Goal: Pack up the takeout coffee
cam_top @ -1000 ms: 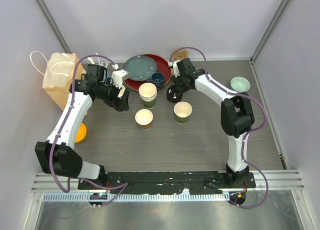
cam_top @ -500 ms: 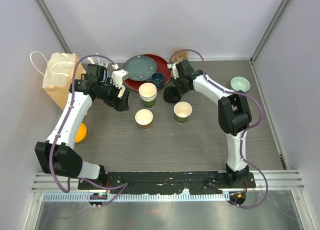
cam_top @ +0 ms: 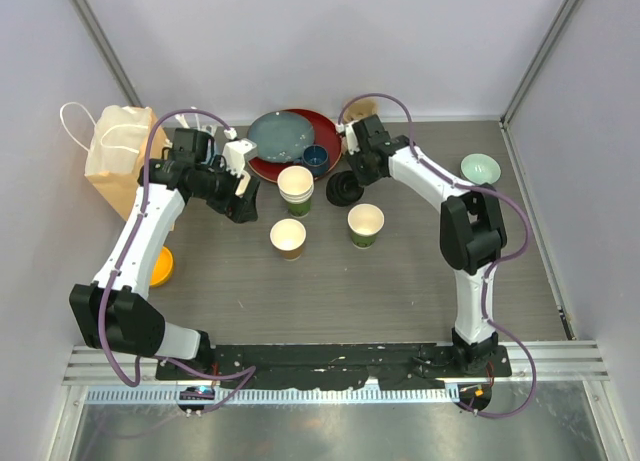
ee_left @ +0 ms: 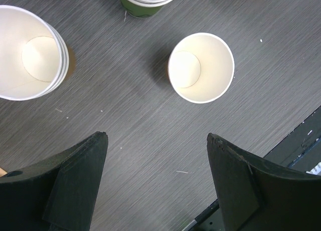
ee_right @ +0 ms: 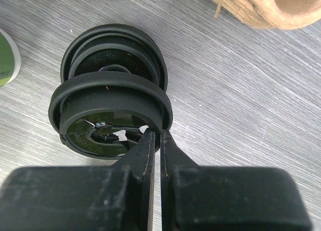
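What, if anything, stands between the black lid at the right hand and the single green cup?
Nothing visible does. The right hand pinches the rim of the top black lid. Only table surface lies between it and the green cup, close by.

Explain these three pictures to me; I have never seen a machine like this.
This is a robot: a white left arm and a white right arm, bolted to the near edge of a grey table. One picture looks down from above. The other two come from a camera on each wrist.

On the table stand a brown-sided paper cup, a green-sided paper cup and a taller stack of nested paper cups. There is also a blue-grey plate on a red plate, a pale green bowl and a tan paper bag.

The left gripper is open and holds nothing. The right gripper is shut on the rim of a black round plastic lid, which partly overlaps a second black lid.
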`<action>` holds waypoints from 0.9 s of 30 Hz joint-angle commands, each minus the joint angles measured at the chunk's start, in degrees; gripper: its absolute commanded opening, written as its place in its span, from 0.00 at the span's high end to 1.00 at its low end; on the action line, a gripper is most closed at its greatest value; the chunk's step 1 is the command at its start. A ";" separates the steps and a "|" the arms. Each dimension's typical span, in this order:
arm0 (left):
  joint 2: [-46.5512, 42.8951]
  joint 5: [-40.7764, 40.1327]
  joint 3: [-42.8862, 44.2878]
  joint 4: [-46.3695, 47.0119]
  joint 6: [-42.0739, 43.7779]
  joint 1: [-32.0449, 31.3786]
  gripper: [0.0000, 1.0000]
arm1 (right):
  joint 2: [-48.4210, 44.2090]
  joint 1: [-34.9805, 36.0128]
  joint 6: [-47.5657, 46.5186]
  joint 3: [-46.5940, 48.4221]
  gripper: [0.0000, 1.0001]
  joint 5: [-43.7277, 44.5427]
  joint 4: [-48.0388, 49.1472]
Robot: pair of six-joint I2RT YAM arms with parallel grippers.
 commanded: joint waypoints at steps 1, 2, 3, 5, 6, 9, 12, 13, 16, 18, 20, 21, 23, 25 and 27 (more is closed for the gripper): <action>-1.25 1.03 1.86 -0.16 0.75 0.34 0.16 | -5.93 -0.16 -0.31 4.26 0.99 0.35 -2.10; -1.34 0.94 1.86 -0.25 0.66 0.42 0.16 | -6.37 -0.16 -0.31 4.62 0.99 0.35 -2.63; -1.43 0.94 1.86 -0.25 0.57 0.34 0.16 | -6.46 -0.16 -0.23 5.05 0.99 0.96 -3.15; -1.69 0.85 1.86 -0.25 0.48 0.34 0.16 | -6.72 -0.07 0.04 6.99 0.99 1.49 -5.44; -1.78 0.77 1.78 -0.25 0.57 0.34 0.16 | -6.81 -0.16 0.21 7.78 0.99 1.67 -6.49; -2.13 0.94 1.86 -0.33 0.57 0.34 0.16 | -7.25 -0.16 0.65 11.81 0.99 2.72 -12.19; -2.48 1.55 1.86 -0.33 0.57 0.34 0.16 | -8.12 0.02 1.79 17.00 0.99 5.00 -20.89; -2.40 2.25 1.95 -0.25 0.31 0.34 0.16 | -8.65 -0.07 2.32 18.67 0.99 6.14 -25.26; -2.13 3.83 2.56 -0.16 -0.22 0.34 0.16 | -11.02 0.19 4.69 20.00 0.99 7.82 -32.13; -1.87 4.28 3.26 -0.33 -0.57 0.25 0.16 | -12.34 0.28 6.62 19.91 0.99 8.61 -36.62; -1.78 4.89 3.53 -0.51 -0.92 0.25 0.16 | -13.66 0.89 7.24 19.48 0.99 9.14 -39.36; -1.69 5.33 3.62 -0.68 -1.01 0.25 0.16 | -14.02 1.33 8.90 18.86 0.99 9.49 -40.59; -1.87 6.12 3.36 -0.77 -1.27 0.16 0.16 | -15.25 3.00 9.09 16.32 0.99 9.32 -42.62; -2.13 6.30 3.01 -0.86 -1.36 0.07 0.17 | -15.51 3.88 9.09 14.12 0.99 8.36 -43.59; -2.48 6.56 2.74 -0.86 -1.36 -0.01 0.16 | -14.99 4.67 8.74 12.98 0.99 7.65 -44.55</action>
